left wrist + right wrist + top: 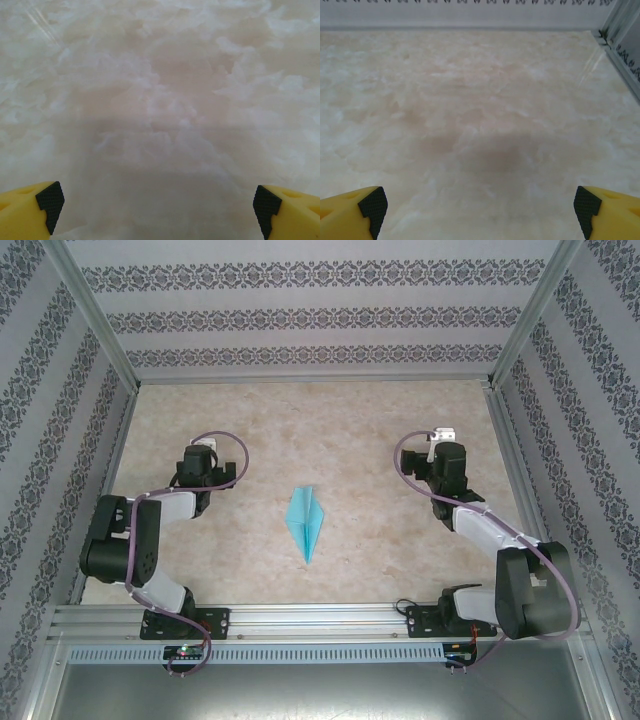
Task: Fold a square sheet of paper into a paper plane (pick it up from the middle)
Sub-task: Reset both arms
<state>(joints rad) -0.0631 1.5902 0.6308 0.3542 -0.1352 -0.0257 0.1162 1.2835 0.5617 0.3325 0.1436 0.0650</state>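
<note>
Between wide-spread left end effector (157, 210) and wide-spread right end effector (479, 210), the paper plane (307, 523).

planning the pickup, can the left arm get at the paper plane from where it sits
Probably yes: the paper plane lies mid-table to the right of the open left gripper, with nothing between them.

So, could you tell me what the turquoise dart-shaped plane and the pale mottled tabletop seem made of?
Turquoise dart-shaped plane: thin matte paper, going by its sharp central crease. Pale mottled tabletop: smooth marble-look surface, perhaps stone or printed laminate.
</note>
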